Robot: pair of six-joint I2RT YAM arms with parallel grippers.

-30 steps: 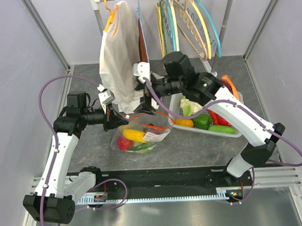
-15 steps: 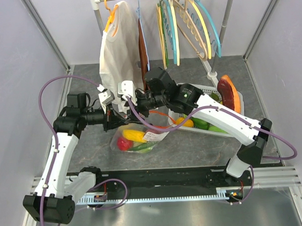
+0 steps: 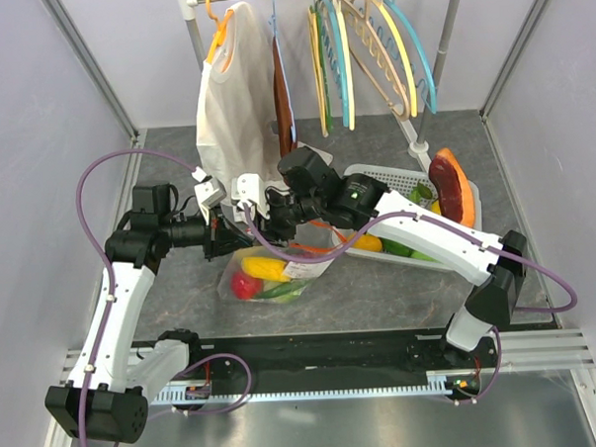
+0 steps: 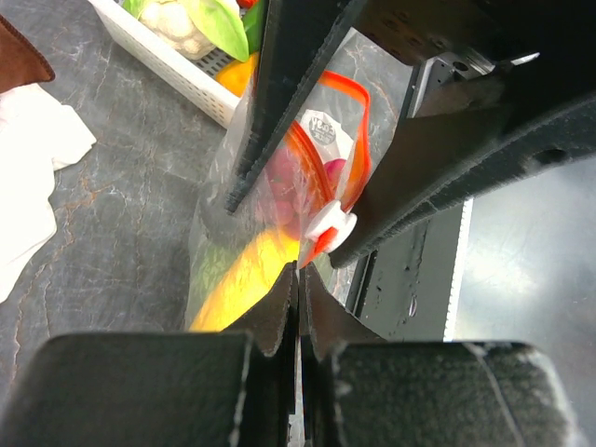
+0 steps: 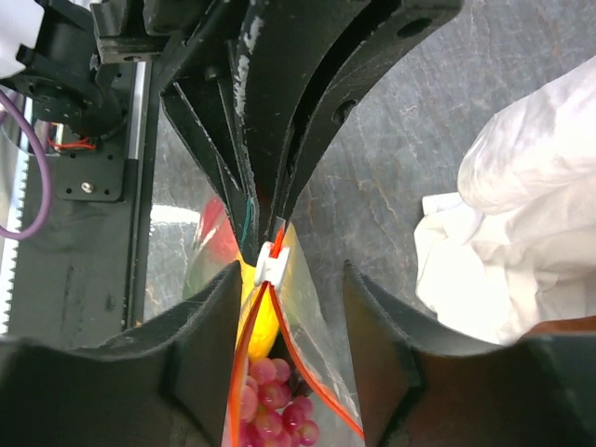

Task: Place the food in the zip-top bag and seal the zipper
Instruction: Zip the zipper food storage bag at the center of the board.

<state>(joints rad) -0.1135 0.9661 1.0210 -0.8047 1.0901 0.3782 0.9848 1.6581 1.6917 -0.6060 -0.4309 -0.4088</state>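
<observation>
The clear zip-top bag (image 3: 280,272) lies on the grey table and holds food: a red round piece (image 3: 246,284), a yellow oblong one (image 3: 265,267) and green ones. My left gripper (image 3: 222,239) is shut on the bag's left corner, right by the white slider (image 4: 331,228) on the orange-red zipper (image 4: 358,121). My right gripper (image 3: 261,221) is open, with a finger (image 5: 200,354) on each side of the bag's mouth just behind the slider (image 5: 275,264). The zipper strips are parted below the slider, and pink grapes (image 5: 275,400) show inside.
A white slotted basket (image 3: 395,174) with more toy food stands right of the bag, under my right arm. A white garment (image 3: 234,108) and coloured hangers (image 3: 370,52) hang on a rail at the back. Walls close both sides.
My right gripper has come down to the bag's left end, close to my left gripper. The left arm and the bag have stayed put.
</observation>
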